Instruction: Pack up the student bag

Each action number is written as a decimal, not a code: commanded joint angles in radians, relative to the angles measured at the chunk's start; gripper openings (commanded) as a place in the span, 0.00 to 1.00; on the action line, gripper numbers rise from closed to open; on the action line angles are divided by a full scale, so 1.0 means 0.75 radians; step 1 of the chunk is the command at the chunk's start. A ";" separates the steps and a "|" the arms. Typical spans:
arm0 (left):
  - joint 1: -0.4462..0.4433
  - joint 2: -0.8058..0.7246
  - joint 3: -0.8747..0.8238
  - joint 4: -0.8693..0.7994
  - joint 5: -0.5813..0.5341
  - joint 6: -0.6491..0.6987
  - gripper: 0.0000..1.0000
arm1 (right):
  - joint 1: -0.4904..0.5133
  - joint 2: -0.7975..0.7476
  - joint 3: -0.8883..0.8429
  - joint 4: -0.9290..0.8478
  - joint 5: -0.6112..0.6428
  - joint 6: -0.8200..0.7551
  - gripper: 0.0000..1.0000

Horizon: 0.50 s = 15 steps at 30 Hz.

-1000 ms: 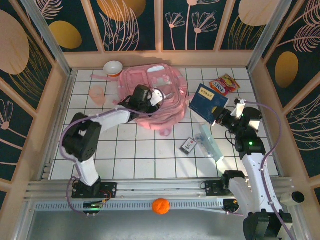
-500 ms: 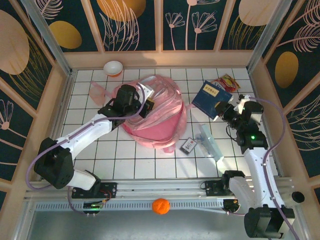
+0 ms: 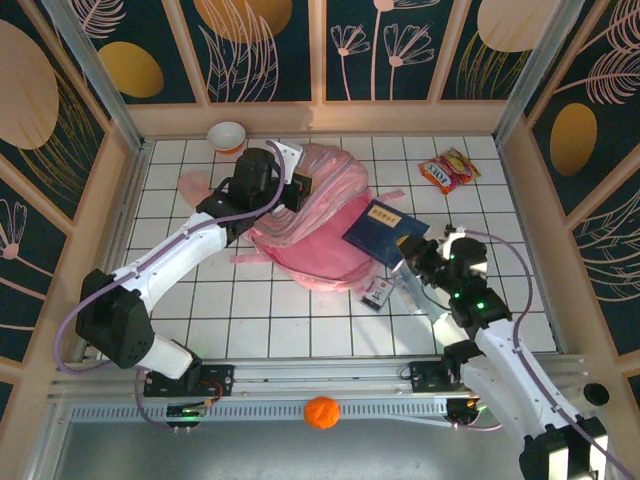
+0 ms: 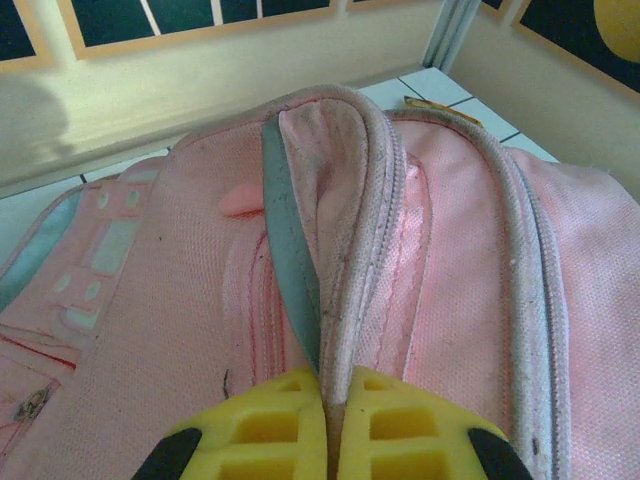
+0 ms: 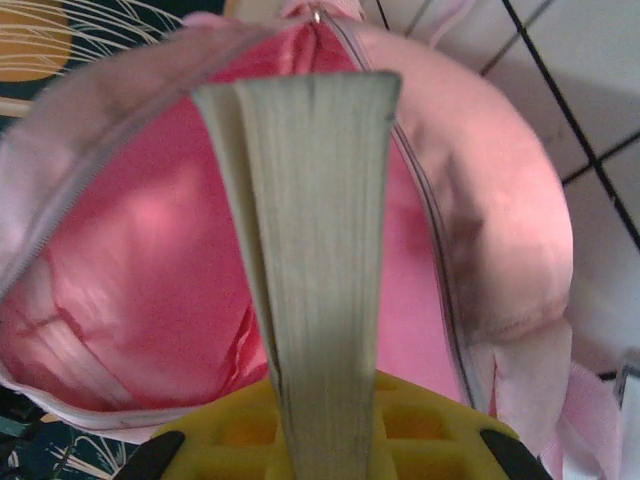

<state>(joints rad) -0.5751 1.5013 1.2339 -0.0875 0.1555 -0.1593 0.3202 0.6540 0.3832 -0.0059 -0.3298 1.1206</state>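
The student bag (image 3: 305, 245), a big pink backpack, lies mid-table with its mouth facing right. My left gripper (image 3: 296, 188) is shut on the bag's upper zipper rim and holds it up. In the left wrist view the yellow fingers (image 4: 270, 425) pinch that white-trimmed rim (image 4: 345, 250) of the bag (image 4: 460, 260). My right gripper (image 3: 413, 250) is shut on a blue book (image 3: 375, 228) and holds it at the bag's mouth. In the right wrist view the book's page edge (image 5: 310, 200) points into the open pink inside of the bag (image 5: 130, 270).
A white and orange bowl (image 3: 227, 134) and a pink strap of the bag are at the back left. A snack packet (image 3: 448, 168) lies back right. A small dark card (image 3: 377, 293) and a clear case (image 3: 418, 283) lie by the right arm. An orange ball (image 3: 321, 412) sits below the front rail.
My right gripper has carried the blue book left and nearer, from the right side up to the bag's mouth. My left gripper has pulled the bag's rim back and up, opening the bag.
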 commanded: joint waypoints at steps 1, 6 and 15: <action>0.003 -0.014 0.099 0.160 0.000 -0.023 0.00 | 0.108 0.034 -0.012 0.355 0.128 0.139 0.00; 0.006 0.003 0.129 0.160 0.024 -0.019 0.00 | 0.292 0.223 -0.071 0.711 0.293 0.235 0.00; 0.008 0.001 0.110 0.208 0.076 -0.064 0.00 | 0.457 0.651 0.029 1.085 0.469 0.278 0.00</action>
<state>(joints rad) -0.5743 1.5253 1.2694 -0.0929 0.1730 -0.1799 0.6441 1.0889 0.3515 0.5873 -0.0658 1.2968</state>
